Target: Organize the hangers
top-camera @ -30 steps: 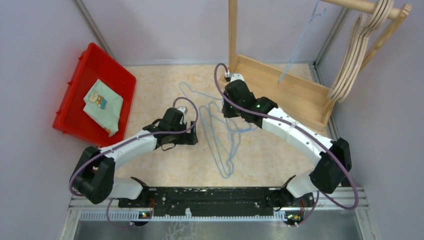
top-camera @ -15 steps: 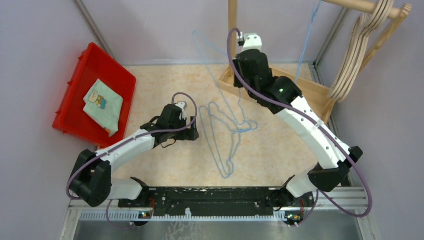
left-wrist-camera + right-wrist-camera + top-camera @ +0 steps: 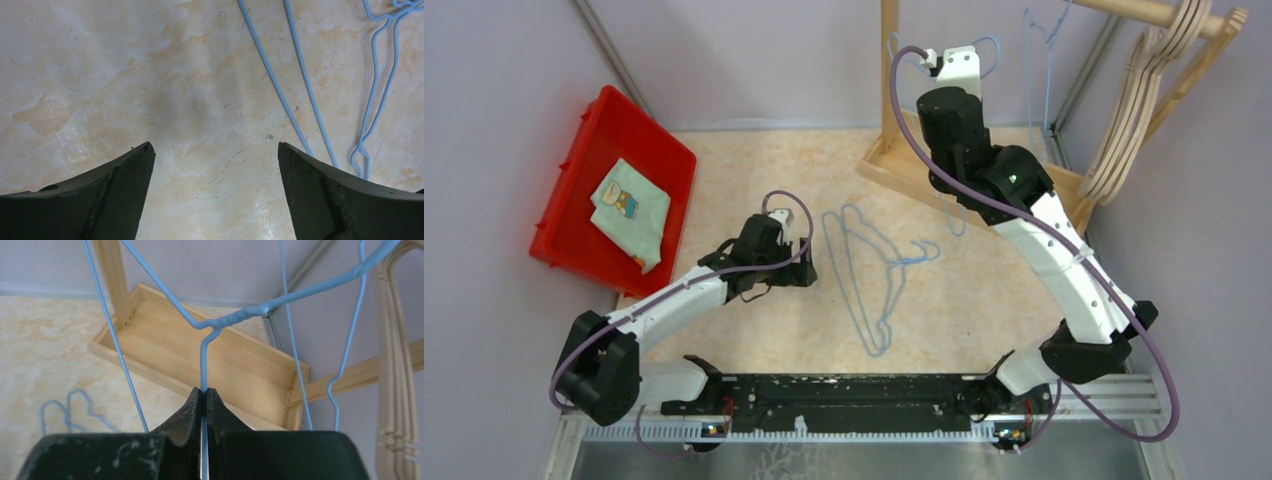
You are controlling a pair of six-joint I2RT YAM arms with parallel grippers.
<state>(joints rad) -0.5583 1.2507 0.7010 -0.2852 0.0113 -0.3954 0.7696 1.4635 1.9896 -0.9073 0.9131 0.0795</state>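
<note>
Bright even light, soft shadows, sharp

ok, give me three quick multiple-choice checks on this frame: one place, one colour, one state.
1. Wooden hangers are: A flat on the table; B hanging on the rack rod; C leaning on the wall.
2. Hanger in the right fingers is: A blue; B red; C white.
3. Left fingers are: A shut on a hanger; B shut, empty; C open, empty.
Answers: 1 B, their hooks sit over the rod. 2 A, blue wire is pinched between the fingers. 3 C, a wide gap with nothing in it.
</note>
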